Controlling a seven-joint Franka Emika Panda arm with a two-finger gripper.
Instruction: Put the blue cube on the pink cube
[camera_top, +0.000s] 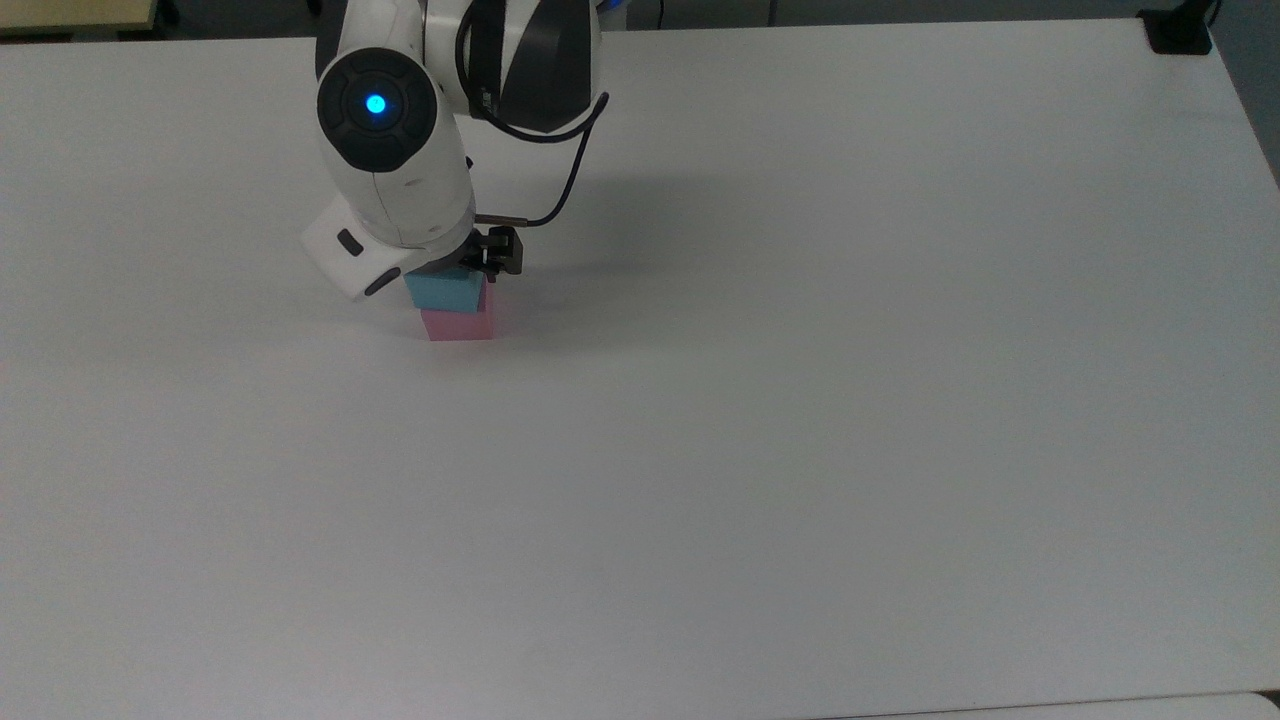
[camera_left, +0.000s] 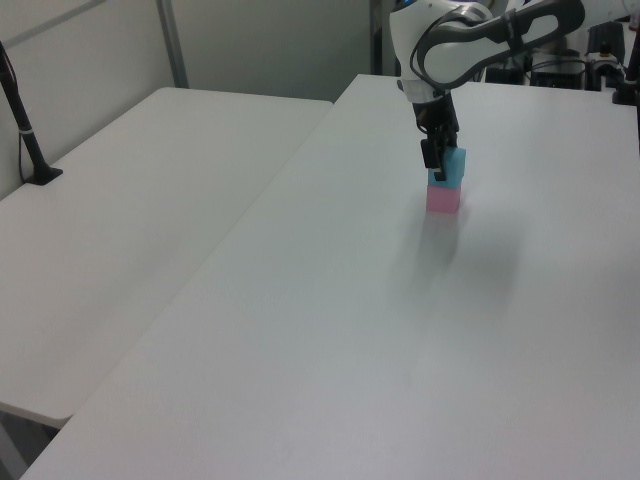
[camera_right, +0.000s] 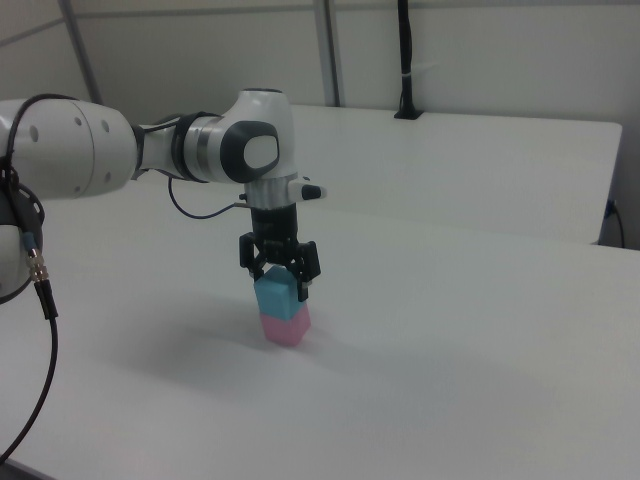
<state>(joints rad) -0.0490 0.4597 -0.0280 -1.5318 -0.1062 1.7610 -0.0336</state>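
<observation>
The blue cube (camera_top: 443, 292) rests on top of the pink cube (camera_top: 458, 324) on the white table (camera_top: 800, 420), in the top view's upper left. In the top view the blue cube sits slightly toward the left edge of the pink one. My gripper (camera_top: 452, 272) comes straight down from above and is open around the blue cube, with a finger on each side. The right view shows the blue cube (camera_right: 278, 295) between the fingers of the gripper (camera_right: 279, 280), stacked on the pink cube (camera_right: 286, 330). In the left view the blue cube (camera_left: 452, 168), pink cube (camera_left: 443, 198) and gripper (camera_left: 440, 165) stand far back.
A black cable (camera_top: 565, 160) loops from the arm's wrist. A second white table (camera_left: 130, 220) adjoins on the left view's left, with a black post (camera_left: 25, 130) on it. A black clamp (camera_top: 1180, 30) sits at the top view's upper right corner.
</observation>
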